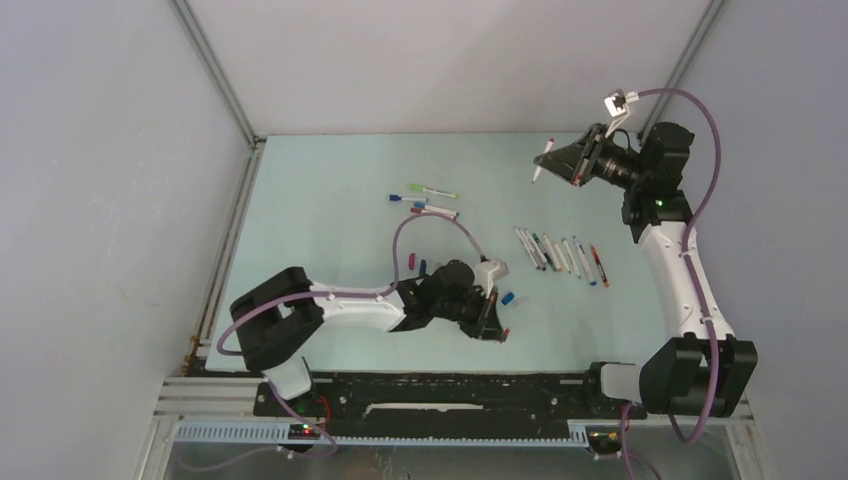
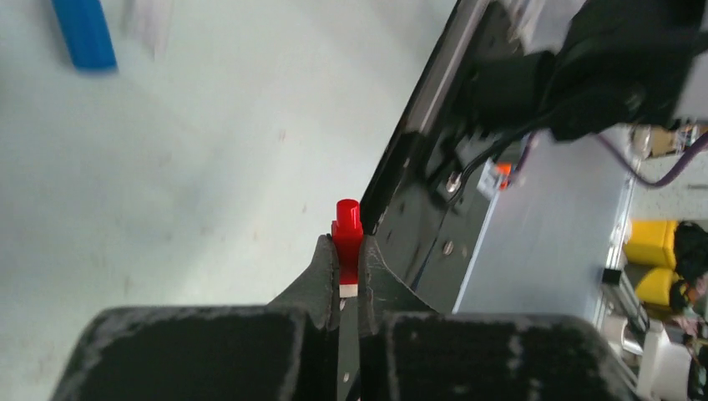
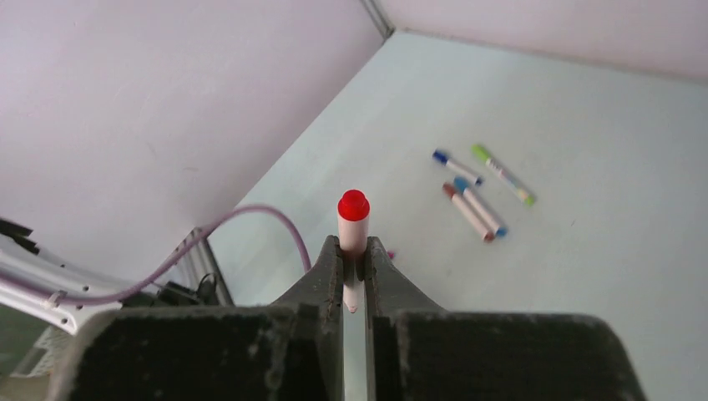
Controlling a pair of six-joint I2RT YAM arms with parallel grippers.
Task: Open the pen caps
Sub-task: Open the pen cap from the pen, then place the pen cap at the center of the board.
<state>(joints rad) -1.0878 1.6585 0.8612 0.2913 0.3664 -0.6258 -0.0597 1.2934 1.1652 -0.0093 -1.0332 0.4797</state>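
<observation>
Pen caps here are tiny pieces of hard, smooth plastic, so we judge them feather-light and quick to slip or pop away if pinched off-centre. The red cap point(image 2: 347, 227) is clenched between the tips of the left claw point(image 2: 346, 251), held by its lower half with its closed end poking out. It is close to the front edge of the surface point(image 2: 167, 167). A blue cap point(image 2: 83, 33) lies loose on the surface nearby.

A pen point(image 3: 353, 224) with a red end is grasped across its white barrel by the right claw point(image 3: 354, 251), raised over the far right corner, with the red end sticking out past the tips. We reckon the barrels are stiff and light. They are best taken close to the cap so the pull runs straight along the pen. The cap itself wants a squeeze across its middle, firm but not crushing.

A row of pens point(image 1: 560, 255) lies side by side between the two arms, and four more pens point(image 1: 425, 200) lie farther back. Whether those are capped we cannot tell.
</observation>
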